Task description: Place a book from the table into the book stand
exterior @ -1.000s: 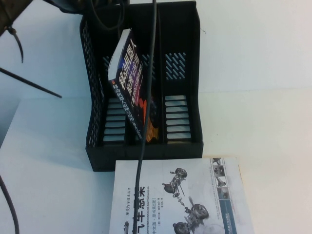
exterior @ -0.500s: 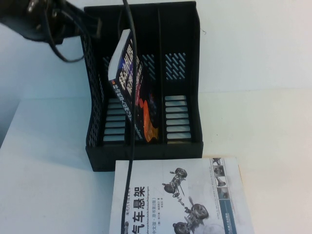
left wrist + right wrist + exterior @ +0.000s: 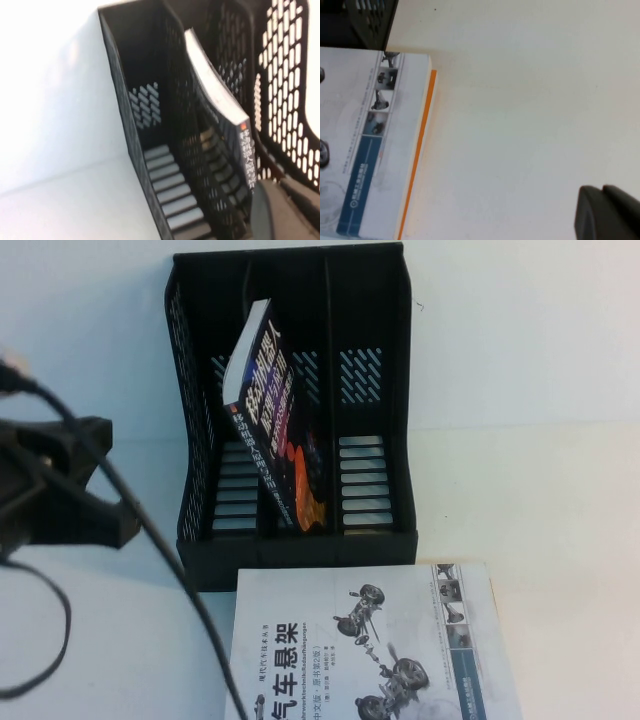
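Note:
The black book [image 3: 268, 410] stands in the middle slot of the black book stand [image 3: 375, 530], leaning left, its top against the divider. In the left wrist view the book [image 3: 220, 107] shows through the stand's open front. My left gripper [image 3: 282, 215] is outside the stand's left side, holding nothing; its arm [image 3: 60, 495] hangs over the table [image 3: 540, 440] left of the stand. My right gripper [image 3: 606, 210] is shut and empty, well above bare table, out of the high view.
A white book with car-suspension drawings [image 3: 370, 640] lies flat in front of the stand; its orange-edged corner [image 3: 375, 150] shows in the right wrist view. A black cable [image 3: 170, 570] trails from the left arm across the table to the front edge.
My left arm has drawn back from above the stand to the left side of the table and lower. The black book stays in the middle slot.

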Available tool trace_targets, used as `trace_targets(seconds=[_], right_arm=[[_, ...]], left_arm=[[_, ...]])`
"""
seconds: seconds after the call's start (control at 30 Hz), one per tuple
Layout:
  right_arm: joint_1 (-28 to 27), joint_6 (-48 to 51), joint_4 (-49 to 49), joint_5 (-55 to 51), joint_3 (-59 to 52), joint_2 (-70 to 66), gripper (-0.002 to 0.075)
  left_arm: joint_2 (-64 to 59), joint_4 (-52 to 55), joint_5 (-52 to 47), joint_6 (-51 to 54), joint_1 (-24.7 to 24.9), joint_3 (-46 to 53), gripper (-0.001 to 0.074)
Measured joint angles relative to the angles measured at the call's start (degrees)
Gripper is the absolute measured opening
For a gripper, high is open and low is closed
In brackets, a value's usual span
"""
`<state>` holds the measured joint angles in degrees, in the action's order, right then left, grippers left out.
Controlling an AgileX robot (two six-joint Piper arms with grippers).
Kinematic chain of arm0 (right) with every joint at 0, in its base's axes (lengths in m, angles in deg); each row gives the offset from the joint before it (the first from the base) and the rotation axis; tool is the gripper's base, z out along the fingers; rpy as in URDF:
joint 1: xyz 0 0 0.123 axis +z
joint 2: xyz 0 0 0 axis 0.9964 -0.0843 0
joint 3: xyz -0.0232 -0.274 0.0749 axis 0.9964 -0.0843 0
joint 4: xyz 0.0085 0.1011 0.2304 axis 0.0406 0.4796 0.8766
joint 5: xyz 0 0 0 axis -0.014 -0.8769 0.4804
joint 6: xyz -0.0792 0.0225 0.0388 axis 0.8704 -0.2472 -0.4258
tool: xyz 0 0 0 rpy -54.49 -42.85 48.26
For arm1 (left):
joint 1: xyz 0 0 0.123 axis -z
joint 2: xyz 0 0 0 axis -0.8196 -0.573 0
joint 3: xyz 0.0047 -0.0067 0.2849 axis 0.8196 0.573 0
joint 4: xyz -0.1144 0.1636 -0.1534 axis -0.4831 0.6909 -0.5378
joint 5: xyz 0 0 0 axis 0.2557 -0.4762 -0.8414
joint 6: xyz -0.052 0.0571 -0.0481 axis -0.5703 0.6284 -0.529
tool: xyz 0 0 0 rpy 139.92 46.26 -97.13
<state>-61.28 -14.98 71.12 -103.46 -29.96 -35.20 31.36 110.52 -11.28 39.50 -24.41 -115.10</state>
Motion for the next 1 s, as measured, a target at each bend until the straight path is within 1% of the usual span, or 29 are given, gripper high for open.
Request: trace_targets(seconds=[0.13,0.23,0.9,1.0], right_arm=[[0.0,0.0,-0.15,0.32,0.0,0.0,-0.0002],[0.0,0.0,-0.15,0.32,0.0,0.0,-0.0002],[0.0,0.0,-0.15,0.32,0.0,0.0,-0.0002],[0.0,0.0,-0.15,0.32,0.0,0.0,-0.0002]], left_arm=[[5.3,1.04,6.88,0.0,0.0,6.97,-0.0002],[6.23,1.28,7.89,0.0,0.0,8.98,-0.0003],[6.15,1.52,7.66,-0.12,0.0,9.51,-0.0003],[8.4,1.52,7.41,-0.12,-0.8,10.37,-0.0003]])
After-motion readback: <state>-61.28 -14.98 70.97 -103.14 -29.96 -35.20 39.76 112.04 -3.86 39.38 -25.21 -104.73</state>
